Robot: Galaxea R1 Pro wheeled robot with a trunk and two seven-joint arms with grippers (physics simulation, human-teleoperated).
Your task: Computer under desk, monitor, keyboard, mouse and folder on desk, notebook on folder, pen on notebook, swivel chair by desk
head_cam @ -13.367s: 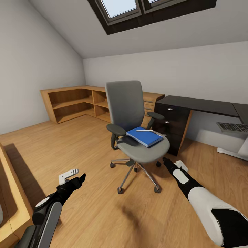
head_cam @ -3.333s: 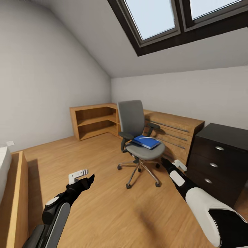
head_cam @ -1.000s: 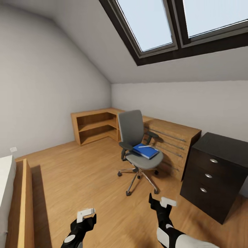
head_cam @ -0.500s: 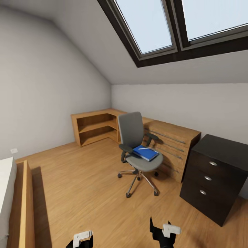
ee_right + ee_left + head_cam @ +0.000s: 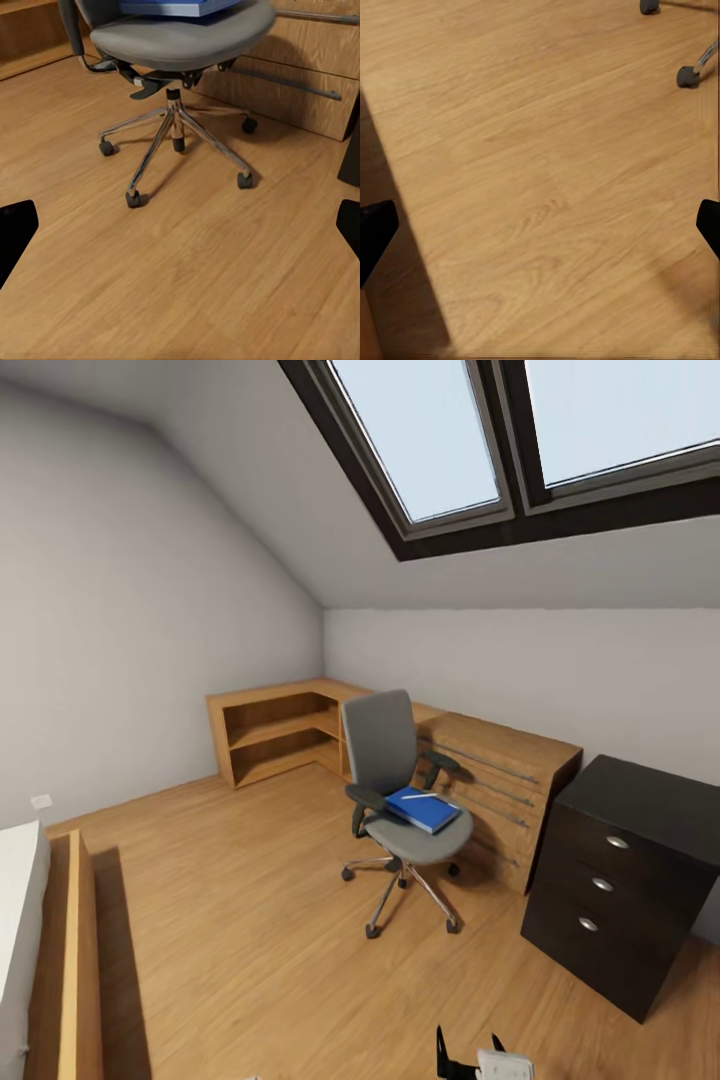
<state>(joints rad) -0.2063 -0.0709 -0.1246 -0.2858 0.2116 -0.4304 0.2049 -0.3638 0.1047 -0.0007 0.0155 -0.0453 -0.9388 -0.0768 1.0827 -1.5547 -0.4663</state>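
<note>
Right hand [image 5: 480, 1060] is poking up at the bottom edge of the head view, fingers spread wide and gripping nothing; in the right wrist view its two dark fingertips [image 5: 15, 229] are sitting at opposite edges with bare wood floor [image 5: 187, 277] between them. Left hand [image 5: 540, 232] is likewise gaping and empty in the left wrist view, fingertips far apart over floor, with two chair casters showing near one corner. I'm facing the swivel chair [image 5: 395, 780], standing on the floor well apart from both my hands, its back toward the low light-wood cabinet [image 5: 300, 725] along the wall. Blue folder [image 5: 424, 809] is lying flat on the chair seat, and the white pen [image 5: 422, 796] is resting on top of that blue stack; I cannot tell the notebook apart from the folder. Bench [image 5: 640, 800] is showing as a glossy black top over a black drawer unit with round silver knobs, to the right of the chair and just beside the end of the wood cabinet. Skylight [image 5: 500, 440] is overhead in the sloped ceiling, and a wood bed frame [image 5: 70, 960] is showing at the far left.
</note>
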